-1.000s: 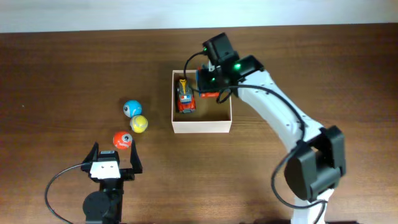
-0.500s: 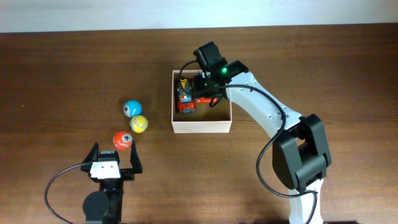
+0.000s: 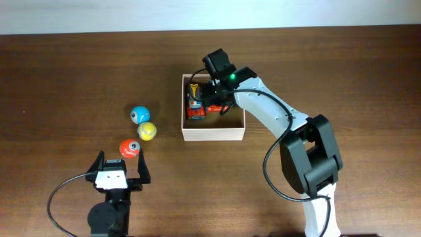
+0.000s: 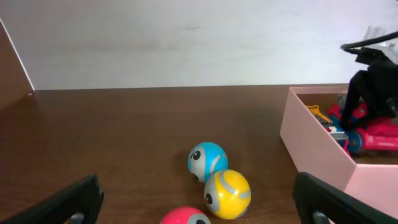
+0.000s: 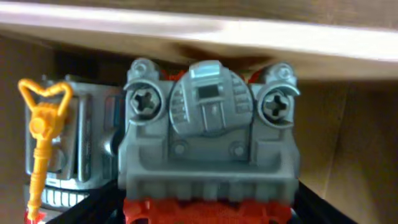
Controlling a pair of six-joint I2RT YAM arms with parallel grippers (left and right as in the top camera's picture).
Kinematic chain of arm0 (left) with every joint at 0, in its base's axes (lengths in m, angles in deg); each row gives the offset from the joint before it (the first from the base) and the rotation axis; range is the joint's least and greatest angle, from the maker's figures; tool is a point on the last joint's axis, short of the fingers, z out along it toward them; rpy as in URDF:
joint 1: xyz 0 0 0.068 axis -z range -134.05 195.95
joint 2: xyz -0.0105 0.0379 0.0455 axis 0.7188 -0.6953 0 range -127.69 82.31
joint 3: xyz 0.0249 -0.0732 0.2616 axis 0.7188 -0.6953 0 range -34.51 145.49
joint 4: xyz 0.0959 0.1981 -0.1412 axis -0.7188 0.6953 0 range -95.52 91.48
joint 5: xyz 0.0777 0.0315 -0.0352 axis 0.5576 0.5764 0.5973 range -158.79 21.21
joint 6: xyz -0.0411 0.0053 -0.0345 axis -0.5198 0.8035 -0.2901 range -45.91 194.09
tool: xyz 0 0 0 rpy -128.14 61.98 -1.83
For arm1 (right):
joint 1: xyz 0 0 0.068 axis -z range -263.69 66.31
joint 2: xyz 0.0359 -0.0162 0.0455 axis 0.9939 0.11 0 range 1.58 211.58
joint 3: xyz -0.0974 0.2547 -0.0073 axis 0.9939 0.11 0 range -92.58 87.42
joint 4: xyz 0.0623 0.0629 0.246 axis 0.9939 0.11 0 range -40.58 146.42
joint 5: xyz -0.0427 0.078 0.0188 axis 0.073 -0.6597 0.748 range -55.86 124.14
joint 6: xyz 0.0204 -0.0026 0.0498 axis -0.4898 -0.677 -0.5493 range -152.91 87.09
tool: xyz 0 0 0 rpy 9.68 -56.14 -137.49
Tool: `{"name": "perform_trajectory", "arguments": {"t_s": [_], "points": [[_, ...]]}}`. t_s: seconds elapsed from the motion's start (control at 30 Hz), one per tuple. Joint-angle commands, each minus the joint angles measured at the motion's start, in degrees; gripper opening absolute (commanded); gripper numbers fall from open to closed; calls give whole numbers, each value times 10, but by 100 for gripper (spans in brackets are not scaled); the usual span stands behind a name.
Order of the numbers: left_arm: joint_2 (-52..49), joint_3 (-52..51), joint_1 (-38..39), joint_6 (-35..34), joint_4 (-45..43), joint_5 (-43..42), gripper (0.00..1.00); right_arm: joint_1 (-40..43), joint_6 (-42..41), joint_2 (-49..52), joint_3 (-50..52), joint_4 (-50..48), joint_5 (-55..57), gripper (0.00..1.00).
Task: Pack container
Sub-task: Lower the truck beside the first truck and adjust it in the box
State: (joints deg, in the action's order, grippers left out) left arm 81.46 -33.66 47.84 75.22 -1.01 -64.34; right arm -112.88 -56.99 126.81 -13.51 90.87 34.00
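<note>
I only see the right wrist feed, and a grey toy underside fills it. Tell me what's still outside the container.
Observer: Three balls lie on the table beside the container: a blue ball, a yellow ball and a red ball.
Operator: Report the other arm.
Observer: The left claw is open and empty, just in front of the red ball.
Operator: Tell me where there's room in the box.
Observer: Bare floor shows between the red toy in your right claw and the container's wall away from the balls.
</note>
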Motion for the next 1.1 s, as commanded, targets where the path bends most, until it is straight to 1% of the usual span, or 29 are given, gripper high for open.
{"name": "perform_trajectory", "arguments": {"t_s": [0.0, 0.13, 0.23, 0.57, 0.83, 1.07], "points": [[4, -3, -3, 9, -1, -6, 99, -4, -2, 2, -9, -8, 9, 74], [4, -3, -3, 9, -1, -6, 99, -4, -2, 2, -9, -12, 9, 82], [4, -3, -3, 9, -1, -6, 99, -4, 0, 2, -9, -14, 9, 84], [4, -3, -3, 9, -1, -6, 99, -2, 13, 2, -10, -12, 11, 84], [4, -3, -3, 9, -1, -6, 99, 5, 26, -4, -14, 9, 12, 74], [4, -3, -3, 9, -1, -6, 99, 13, 26, -16, -26, 28, 13, 70]]}}
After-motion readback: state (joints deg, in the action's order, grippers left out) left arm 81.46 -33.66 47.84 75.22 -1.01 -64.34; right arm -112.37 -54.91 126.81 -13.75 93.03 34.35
